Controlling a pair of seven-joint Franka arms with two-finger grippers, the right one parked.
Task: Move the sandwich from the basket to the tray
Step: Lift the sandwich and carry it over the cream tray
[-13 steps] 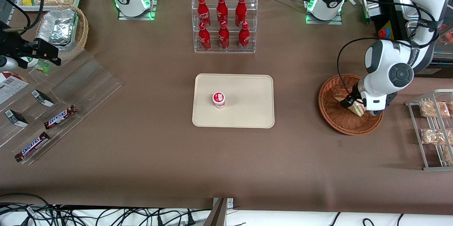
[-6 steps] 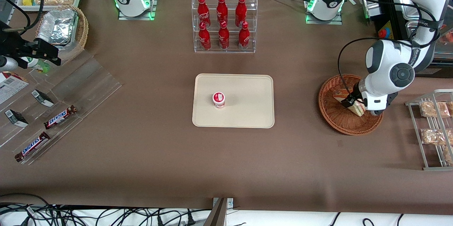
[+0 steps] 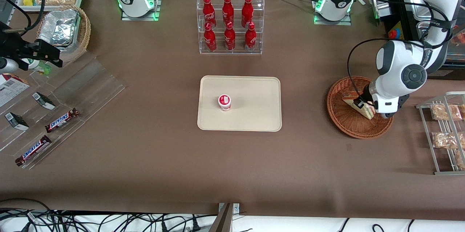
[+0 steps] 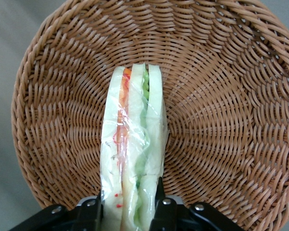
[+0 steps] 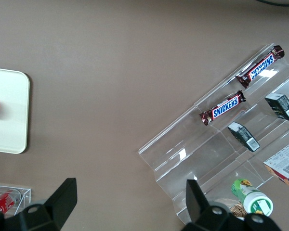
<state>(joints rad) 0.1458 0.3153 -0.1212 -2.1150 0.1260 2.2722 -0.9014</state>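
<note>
1. Inside basket (image 4: 221, 96): sandwich (image 4: 132, 159), standing on edge.
2. Around sandwich: gripper (image 4: 127, 211), fingers (image 4: 94, 214) pressed to both bread faces.
3. Toward parked arm's end: tray (image 3: 254, 116), carrying small red-lidded cup (image 3: 224, 102).

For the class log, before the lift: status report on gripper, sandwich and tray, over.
Gripper shut on sandwich, low over basket. Sandwich not yet on tray. Red-lidded cup stands on tray; bare space beside it.
</note>
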